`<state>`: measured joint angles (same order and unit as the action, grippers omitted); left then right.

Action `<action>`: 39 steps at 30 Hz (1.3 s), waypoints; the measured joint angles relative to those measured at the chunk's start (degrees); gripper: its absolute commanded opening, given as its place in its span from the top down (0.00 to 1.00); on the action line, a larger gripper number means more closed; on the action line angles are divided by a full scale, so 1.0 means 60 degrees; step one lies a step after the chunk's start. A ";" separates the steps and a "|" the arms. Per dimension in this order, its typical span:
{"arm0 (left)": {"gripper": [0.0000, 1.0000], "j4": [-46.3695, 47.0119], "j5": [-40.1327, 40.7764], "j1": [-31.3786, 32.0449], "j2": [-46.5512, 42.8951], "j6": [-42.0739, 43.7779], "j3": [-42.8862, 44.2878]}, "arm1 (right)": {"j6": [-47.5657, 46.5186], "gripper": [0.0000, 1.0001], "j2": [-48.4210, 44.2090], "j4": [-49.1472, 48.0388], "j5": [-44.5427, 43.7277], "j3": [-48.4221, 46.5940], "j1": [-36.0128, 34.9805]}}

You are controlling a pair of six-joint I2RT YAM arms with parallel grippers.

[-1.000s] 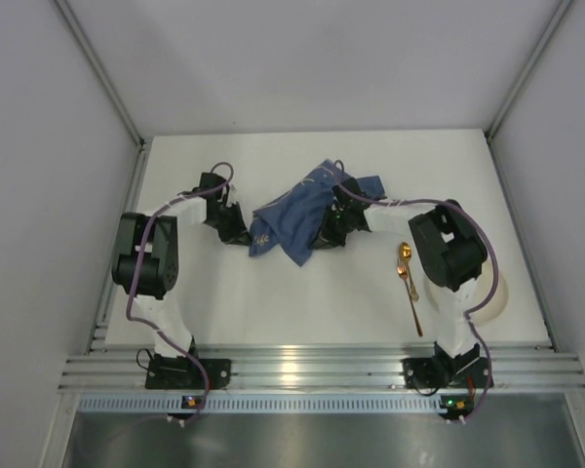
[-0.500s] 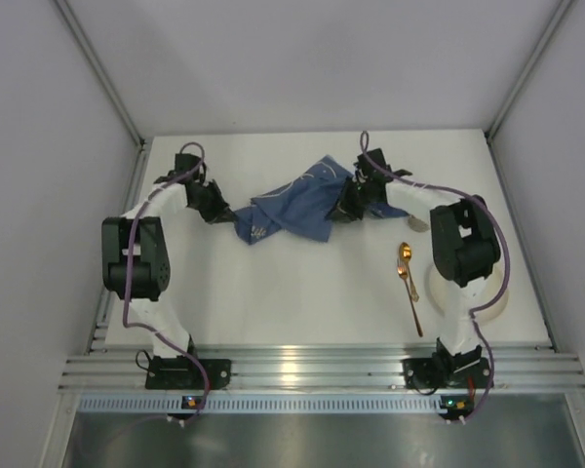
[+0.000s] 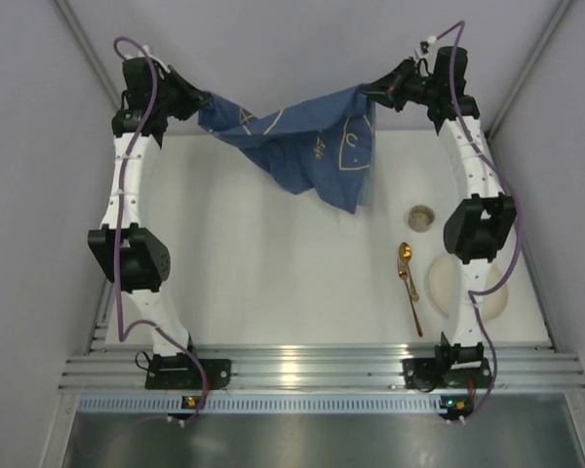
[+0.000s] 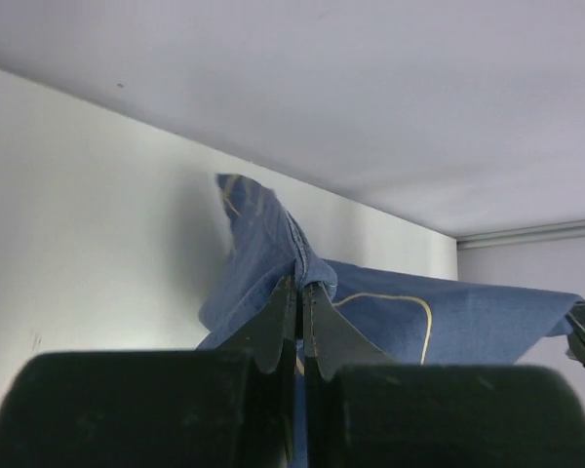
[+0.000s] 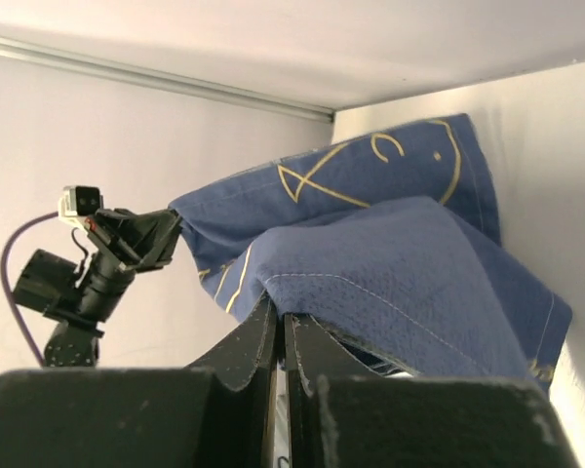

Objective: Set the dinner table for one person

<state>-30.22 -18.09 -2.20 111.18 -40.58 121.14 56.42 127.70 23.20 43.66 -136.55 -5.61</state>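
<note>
**Dinner table** (image 3: 273, 292): a matte white rectangular top that fills the floor of the cell between grey walls (image 3: 39, 195). A ribbed aluminium rail (image 3: 312, 369) runs along its near edge, and both arm bases are bolted there. Nothing on the table is laid out as a place setting.

**Blue cloth** (image 3: 302, 136): it has pale line drawings, one of them a fish outline. It hangs in the air over the far edge of the table, stretched between the two grippers. Its upper edge sags in the middle. A loose corner droops toward the table, nearer the far right corner. Whether that corner touches the surface cannot be told.

**Left gripper** (image 3: 197, 102): it is held high above the far left corner. In the left wrist view its fingers are pressed together on a bunched corner of the cloth.

**Right gripper** (image 3: 375, 90): it is held high above the far right corner. In the right wrist view its fingers are clamped on a folded edge of the cloth, which drapes over them.

**White plate** (image 3: 441, 285): it lies flat near the right edge, closer to the near right corner, and the right arm partly covers it.

**Copper-coloured spoon** (image 3: 410, 292): it lies just left of the plate. Its bowl points toward the far edge and its handle toward the rail.

**Small round cup** (image 3: 421, 216): it stands upright beyond the spoon's bowl, apart from it, to the right of the drooping corner of the cloth.
</note>
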 measured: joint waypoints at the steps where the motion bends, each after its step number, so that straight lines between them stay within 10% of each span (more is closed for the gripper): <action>1: 1.00 0.0025 0.0007 0.0000 0.0000 0.0000 0.0160 | 0.0288 1.00 0.0036 -0.0204 0.0237 0.0051 0.0138; 7: 1.00 -0.0310 0.0586 -0.0004 -0.1118 0.0357 -0.0525 | 0.0423 1.00 -0.1687 -0.1082 0.0969 0.3920 0.0696; 16: 1.00 -0.0798 0.2266 -0.0007 -0.6521 0.0973 -0.7446 | -0.1220 1.00 -0.5683 -0.0754 0.0798 1.0925 0.0820; 22: 0.88 -0.1912 0.2907 -0.0168 -0.7351 0.0823 -1.0036 | -0.2433 1.00 -0.5814 0.0047 0.0550 1.3296 0.0648; 32: 1.00 -0.2743 0.2736 -0.0273 -0.7377 0.0594 -1.0171 | -0.3588 1.00 -0.5741 0.1515 0.0517 1.4087 0.0368; 39: 1.00 -0.0627 0.0860 -0.0288 -0.5253 -0.0386 -0.9413 | -0.3053 1.00 -0.3231 0.1676 0.0765 0.9140 0.0372</action>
<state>-33.98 -12.93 -3.92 79.66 -42.89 64.66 38.11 108.31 33.26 48.25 -81.71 -3.38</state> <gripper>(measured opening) 0.025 0.011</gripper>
